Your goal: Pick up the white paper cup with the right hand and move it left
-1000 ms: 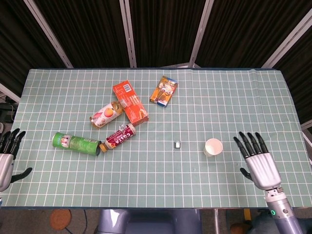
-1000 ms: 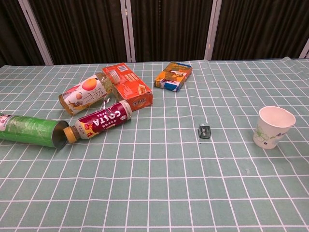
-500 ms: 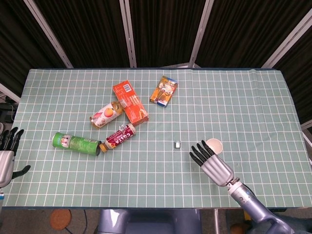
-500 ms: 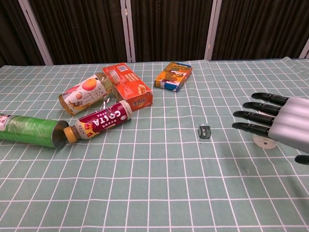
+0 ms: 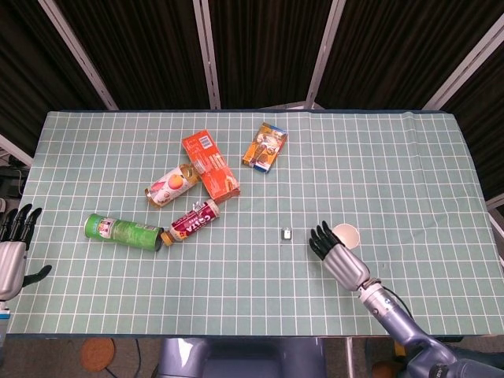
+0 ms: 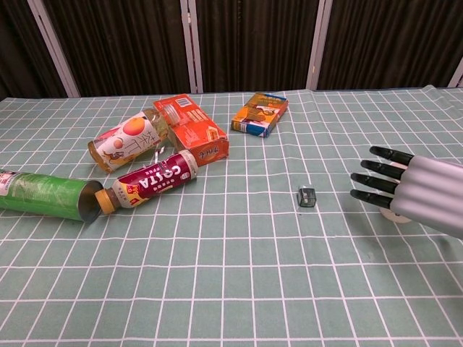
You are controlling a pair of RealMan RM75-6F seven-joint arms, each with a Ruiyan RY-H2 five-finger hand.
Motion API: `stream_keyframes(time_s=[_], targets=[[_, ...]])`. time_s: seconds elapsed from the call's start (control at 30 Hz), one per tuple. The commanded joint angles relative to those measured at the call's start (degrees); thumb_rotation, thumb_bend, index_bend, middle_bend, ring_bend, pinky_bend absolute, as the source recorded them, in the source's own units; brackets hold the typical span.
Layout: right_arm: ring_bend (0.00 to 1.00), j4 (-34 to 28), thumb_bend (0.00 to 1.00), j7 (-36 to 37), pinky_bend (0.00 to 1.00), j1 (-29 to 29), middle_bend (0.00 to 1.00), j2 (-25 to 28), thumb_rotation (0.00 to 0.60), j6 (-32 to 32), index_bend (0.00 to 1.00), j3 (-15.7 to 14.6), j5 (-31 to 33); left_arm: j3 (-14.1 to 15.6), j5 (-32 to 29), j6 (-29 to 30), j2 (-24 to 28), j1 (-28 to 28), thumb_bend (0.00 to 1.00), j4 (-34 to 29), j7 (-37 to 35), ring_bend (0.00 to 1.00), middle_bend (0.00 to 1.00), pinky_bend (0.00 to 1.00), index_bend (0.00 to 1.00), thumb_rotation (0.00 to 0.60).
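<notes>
Step in hand: reaching in to grasp the white paper cup (image 5: pixel 346 235); not yet held, as I judge it.
My right hand (image 5: pixel 336 256): fingers straight and apart, nothing between them; fingertips (image 6: pixel 370 178) point toward the left side of the surface (image 5: pixel 409 165).
Cup position: upright on the surface, near the front right. In the head view only its rim and part of the inside show past my hand. In the chest view my hand covers nearly all of it; only a scrap of its base (image 6: pixel 395 215) shows under the palm.
Cup relative to hand: it sits just behind my hand on the far side, by the palm and finger roots. Touching or a hair apart, I cannot tell.
How to do it well: the cup is light, thin paper, so I judge a gentle wrap round the wall is wanted, thumb opposite the fingers, not a hard squeeze that buckles it. Close slowly so the fingers do not knock it over.
Watch: the small grey object (image 5: pixel 287 233) lies to the left of my fingertips, on the way leftward; lift the cup clear of the surface before carrying it across.
My left hand (image 5: pixel 13 250): at the front left edge, fingers spread, holding nothing, well apart from the cup.
</notes>
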Motion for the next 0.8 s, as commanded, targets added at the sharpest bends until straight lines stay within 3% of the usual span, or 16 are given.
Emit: stream_keyframes(time_s=[0.03, 0.17, 0.23, 0.3, 0.47, 0.6, 0.8], targets=[[0.0, 1.4, 0.0, -4.1, 0.0, -0.3, 0.0, -0.8, 0.6, -0.2, 0.04, 0.5, 2.3, 0.0, 0.0, 0.0, 0.0, 0.0, 0.0, -0.1, 0.0, 0.0, 0.0, 0.0, 0.0, 0.6], [0.0, 3.9, 0.01, -6.0, 0.0, 0.5, 0.0, -1.4, 0.6, 0.2, 0.08, 0.2, 1.7, 0.1, 0.1, 0.2, 0.2, 0.1, 0.0, -0.3, -0.1, 0.0, 0.0, 0.0, 0.0, 0.6], [0.0, 5.4, 0.06, -5.0, 0.0, 1.2, 0.03, -1.6, 0.6, 0.1, 0.09, -0.3, 1.0, 0.2, 0.0, 0.1, 0.3, 0.0, 0.0, -0.4, -0.1, 0.0, 0.0, 0.0, 0.0, 0.6], [0.0, 6.7, 0.17, -3.0, 0.07, 1.7, 0.11, -1.6, 0.6, 0.5, 0.08, -0.9, 0.1, 0.2, 0.0, 0.0, 0.3, 0.0, 0.0, -0.4, -0.1, 0.0, 0.0, 0.0, 0.0, 0.6], [0.13, 9.4, 0.31, 3.9, 0.27, 3.2, 0.31, -1.6, 0.6, 3.0, 0.24, -2.6, -3.5, 0.2, -0.1, -0.1, 0.5, -0.1, 0.0, -0.5, -0.4, 0.0, 0.0, 0.0, 0.0, 0.6], [0.19, 10.6, 0.34, 9.6, 0.33, 3.9, 0.37, -1.5, 0.6, 6.2, 0.27, -3.1, -5.7, 0.3, -0.1, -0.2, 0.6, -0.1, 0.0, -0.6, -0.5, 0.0, 0.0, 0.0, 0.0, 0.6], [0.21, 8.4, 0.34, 21.7, 0.33, 4.6, 0.38, -0.4, 0.6, 10.5, 0.27, -2.2, -5.9, 0.4, 0.2, 0.0, 0.9, 0.0, 0.0, -0.9, -1.1, 0.0, 0.0, 0.0, 0.0, 0.6]])
